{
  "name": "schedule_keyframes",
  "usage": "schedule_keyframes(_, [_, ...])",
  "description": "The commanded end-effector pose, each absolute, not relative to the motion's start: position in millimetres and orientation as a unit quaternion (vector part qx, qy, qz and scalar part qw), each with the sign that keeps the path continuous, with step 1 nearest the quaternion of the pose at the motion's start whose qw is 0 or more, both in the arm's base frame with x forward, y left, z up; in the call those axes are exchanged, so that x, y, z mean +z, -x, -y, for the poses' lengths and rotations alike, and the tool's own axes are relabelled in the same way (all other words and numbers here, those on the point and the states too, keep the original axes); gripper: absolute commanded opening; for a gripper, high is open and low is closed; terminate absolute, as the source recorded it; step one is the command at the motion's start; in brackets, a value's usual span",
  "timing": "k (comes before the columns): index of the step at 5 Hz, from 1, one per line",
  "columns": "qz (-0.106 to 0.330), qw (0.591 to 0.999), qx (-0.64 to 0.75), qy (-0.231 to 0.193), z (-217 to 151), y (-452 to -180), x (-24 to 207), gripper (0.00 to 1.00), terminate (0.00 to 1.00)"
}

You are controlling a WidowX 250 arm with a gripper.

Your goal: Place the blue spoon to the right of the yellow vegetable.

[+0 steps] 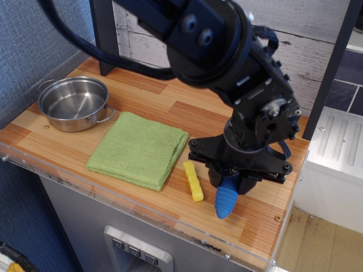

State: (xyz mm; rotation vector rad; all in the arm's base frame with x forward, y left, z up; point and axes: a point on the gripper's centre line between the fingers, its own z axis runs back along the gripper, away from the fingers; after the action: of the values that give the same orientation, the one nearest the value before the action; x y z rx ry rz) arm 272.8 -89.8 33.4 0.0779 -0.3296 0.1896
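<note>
A black robot arm reaches down over a wooden countertop (164,102), its gripper (231,180) clamped on the blue spoon (226,201), whose thick ribbed handle juts out below the jaws and points toward the counter's front edge. The jaws are closed around the upper part of the handle; the spoon's metal bowl is hidden inside the gripper housing and cannot be seen. The tip of the blue handle sits low over the wood, though whether it touches the surface cannot be told from this angle.

Just to the left of the spoon, as the camera sees it, lies the yellow vegetable (193,181), a small bumpy stick resting flat on the counter and running roughly front to back. It lies apart from the spoon with a narrow strip of bare wood between them. Its near neighbour on the other side is a folded green cloth (138,148), spread flat near the middle of the counter, its right edge close to the yellow piece but not touching it.

Farther left, near the counter's corner, stands a stainless steel pot (74,103) with two side handles. A whitewashed plank wall (317,31) rises behind the arm
</note>
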Motion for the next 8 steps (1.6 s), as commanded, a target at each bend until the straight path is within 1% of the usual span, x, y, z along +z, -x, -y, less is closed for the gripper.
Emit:
schedule_keyframes(1, [0.165, 0.982, 0.090, -0.020, 81, -283, 32, 0.00, 0.00])
schedule_keyframes(2, [0.138, 0.986, 0.097, -0.014, 81, -287, 28, 1.00, 0.00])
schedule_keyframes(3, [0.134, 0.985, 0.105, -0.027, 78, -285, 29, 1.00, 0.00])
schedule_keyframes(5, [0.147, 0.983, 0.107, -0.007, 74, -284, 35, 1.00, 0.00])
schedule_keyframes(6, [0.200, 0.973, 0.117, 0.005, 72, -282, 62, 1.00, 0.00])
schedule_keyframes(7, [0.231, 0.965, 0.121, 0.008, 70, -280, 84, 1.00, 0.00])
schedule_keyframes(8, [0.246, 0.962, 0.120, 0.004, 70, -278, 101, 1.00, 0.00])
